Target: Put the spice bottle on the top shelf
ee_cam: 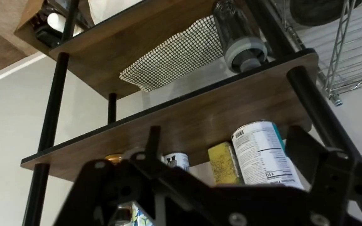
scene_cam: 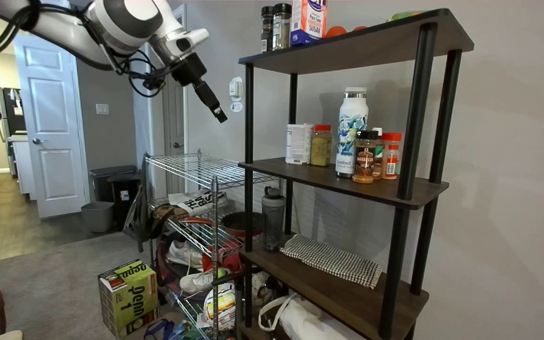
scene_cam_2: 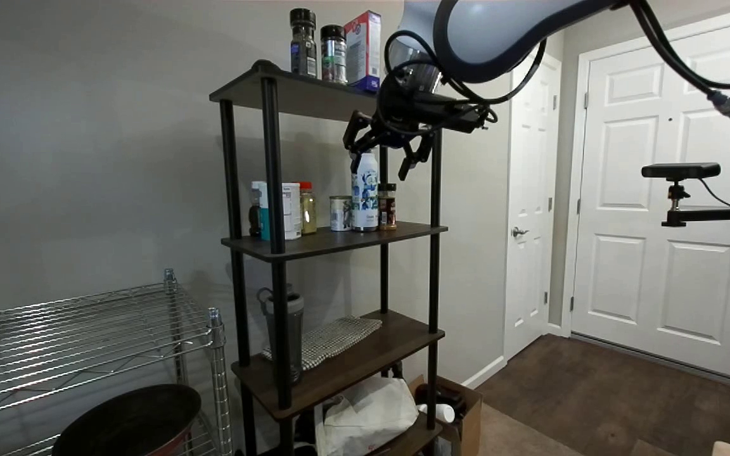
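A robot arm (scene_cam: 125, 28) is extending in from above beside an open shelving unit (scene_cam: 416, 108), its black fingers (scene_cam_2: 407, 164) hanging tilted and spread wide in an exterior view. The spice bottle (scene_cam: 321, 146), yellowish beneath a red cap, is standing upright on the second shelf (scene_cam: 317, 174), just beside a white can (scene_cam: 299, 144) and well apart from the fingers. A tall white bottle (scene_cam: 351, 127) with a blue floral pattern is rising farther along that shelf, near a black-capped jar (scene_cam: 365, 160) and red-capped containers (scene_cam: 391, 158). Overhead, the top shelf (scene_cam: 357, 52) is carrying two dark-capped jars (scene_cam: 281, 26), a sugar box (scene_cam: 309, 21) and rounded orange items (scene_cam: 335, 31) partly hidden by its edge. On the third shelf (scene_cam: 319, 288), a gray shaker cup (scene_cam: 273, 217) is standing next to a checked cloth (scene_cam: 333, 259). A wire rack (scene_cam: 196, 168) is standing close by, while a yellow-green Penn box (scene_cam: 130, 297) is sitting on the carpet (scene_cam: 55, 278). In the wrist view, the spice bottle is showing yellow against the white can, the fingers covering the foreground.
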Robot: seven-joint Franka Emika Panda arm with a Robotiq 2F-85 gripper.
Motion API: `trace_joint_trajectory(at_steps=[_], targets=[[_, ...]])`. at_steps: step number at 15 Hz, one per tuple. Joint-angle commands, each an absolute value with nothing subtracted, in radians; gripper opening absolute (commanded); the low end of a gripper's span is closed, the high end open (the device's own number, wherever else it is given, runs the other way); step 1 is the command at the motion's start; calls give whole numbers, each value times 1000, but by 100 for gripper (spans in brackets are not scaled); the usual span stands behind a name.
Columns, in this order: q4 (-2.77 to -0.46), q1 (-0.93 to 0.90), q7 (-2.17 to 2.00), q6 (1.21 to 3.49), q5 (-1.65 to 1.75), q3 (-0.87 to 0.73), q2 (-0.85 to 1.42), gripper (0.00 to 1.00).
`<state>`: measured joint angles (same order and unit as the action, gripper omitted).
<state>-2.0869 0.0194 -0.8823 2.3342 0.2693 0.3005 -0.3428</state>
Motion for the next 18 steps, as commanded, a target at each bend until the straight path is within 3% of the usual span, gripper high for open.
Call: trace_joint_trajectory(at_steps=[1, 18], targets=[[-2114, 63, -1041, 2364, 421, 339, -361, 100], [-2087, 29, -1109, 2332, 493, 317, -340, 100]])
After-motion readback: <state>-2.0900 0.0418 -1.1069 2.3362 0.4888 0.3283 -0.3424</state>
